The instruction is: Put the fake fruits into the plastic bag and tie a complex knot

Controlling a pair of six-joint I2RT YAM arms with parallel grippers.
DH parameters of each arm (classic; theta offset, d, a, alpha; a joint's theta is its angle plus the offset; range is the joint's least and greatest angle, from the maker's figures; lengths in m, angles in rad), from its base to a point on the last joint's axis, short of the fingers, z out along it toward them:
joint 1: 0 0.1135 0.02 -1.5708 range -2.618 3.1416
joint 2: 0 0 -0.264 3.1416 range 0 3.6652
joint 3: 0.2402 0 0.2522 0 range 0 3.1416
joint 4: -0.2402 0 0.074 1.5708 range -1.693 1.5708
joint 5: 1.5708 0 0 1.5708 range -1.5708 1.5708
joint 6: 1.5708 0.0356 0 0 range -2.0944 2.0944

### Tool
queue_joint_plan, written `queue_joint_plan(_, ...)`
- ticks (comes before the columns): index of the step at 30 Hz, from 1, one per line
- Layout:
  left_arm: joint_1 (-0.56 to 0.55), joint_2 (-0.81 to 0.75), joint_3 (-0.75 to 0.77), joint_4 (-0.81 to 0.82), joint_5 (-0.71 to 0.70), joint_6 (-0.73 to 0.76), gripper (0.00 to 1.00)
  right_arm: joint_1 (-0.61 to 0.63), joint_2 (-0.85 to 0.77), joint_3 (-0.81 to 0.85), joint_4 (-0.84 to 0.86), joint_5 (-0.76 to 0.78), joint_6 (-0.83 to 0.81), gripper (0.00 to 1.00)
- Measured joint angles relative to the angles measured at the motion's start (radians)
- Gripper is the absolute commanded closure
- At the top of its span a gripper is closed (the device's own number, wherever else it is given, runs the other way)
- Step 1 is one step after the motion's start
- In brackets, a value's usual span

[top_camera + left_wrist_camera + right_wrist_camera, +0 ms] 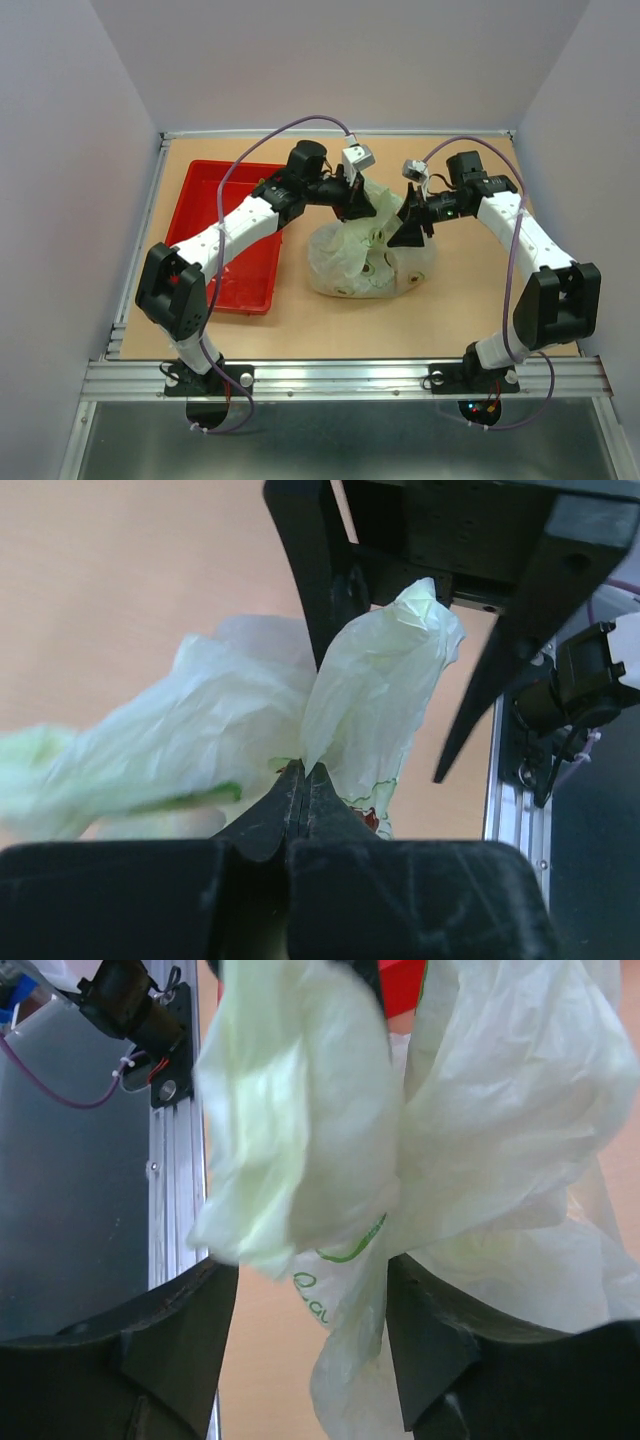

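You cannot make out the fake fruits: from above, the dark marks on the plastic bag point(350, 262) are printed fruit halves, with green rims and brown centres. Whether the bag's top is twisted into any tie is also unclear, since both arms crowd over it. In the right wrist view the bag fills the picture and runs off the top and right edges, much of it blurred.

The bag sits near the middle of the table point(470, 310), a flat tan board, just right of a red rectangular tray point(215, 200) with a raised rim. Plain pale walls point(350, 60) close in the back and sides, and a ridged metal rail point(340, 378) runs along the near edge.

The plastic is thin, pale green, translucent and heavily creased, with small green printed marks.

Your left gripper point(303, 775) has its dark, scuffed jaws pressed tight together, pinching a fold of the bag at the base of an upright handle strip point(385, 680). Your right gripper point(310, 1265) stands wide apart, bunched plastic hanging in the gap between its two fingers and clamped by neither; from the left wrist view its black fingers point(318, 580) straddle that same strip.
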Motion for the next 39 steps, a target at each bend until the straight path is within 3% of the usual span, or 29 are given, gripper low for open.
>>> queue_joint_plan(9,-0.002,0.0,-0.008,0.023,-0.006,-0.015,1.0,0.033,0.0,-0.001,0.002,0.0,0.002,0.31)
queue_joint_plan(15,-0.043,0.0,-0.008,0.022,-0.024,0.016,1.0,0.058,0.02,0.0,0.023,-0.005,0.035,0.37)
queue_joint_plan(18,-0.055,0.0,-0.008,0.022,-0.026,0.025,1.0,0.059,0.031,0.0,0.045,-0.004,0.063,0.54)
queue_joint_plan(19,-0.059,0.0,-0.008,0.021,-0.026,0.029,1.0,0.059,0.034,0.0,0.054,-0.004,0.074,0.7)
queue_joint_plan(20,-0.061,0.0,-0.008,0.021,-0.026,0.032,1.0,0.059,0.035,0.0,0.06,-0.003,0.082,0.77)
queue_joint_plan(22,-0.062,0.0,-0.008,0.018,-0.024,0.041,0.9,0.059,0.037,0.0,0.08,0.001,0.098,0.93)
queue_joint_plan(26,-0.047,-0.003,-0.007,-0.002,-0.016,0.055,0.54,0.059,0.039,0.0,0.099,0.023,0.117,1.0)
queue_joint_plan(28,-0.021,-0.007,0.005,-0.042,0.007,0.058,0.45,0.059,0.039,0.0,0.106,0.031,0.119,1.0)
queue_joint_plan(34,0.108,-0.023,0.185,-0.227,0.074,0.11,0.39,0.059,0.039,0.0,0.114,0.041,0.117,1.0)
queue_joint_plan(39,0.148,-0.1,0.266,-0.294,0.074,0.158,0.26,0.059,0.039,0.0,0.12,0.045,0.097,1.0)
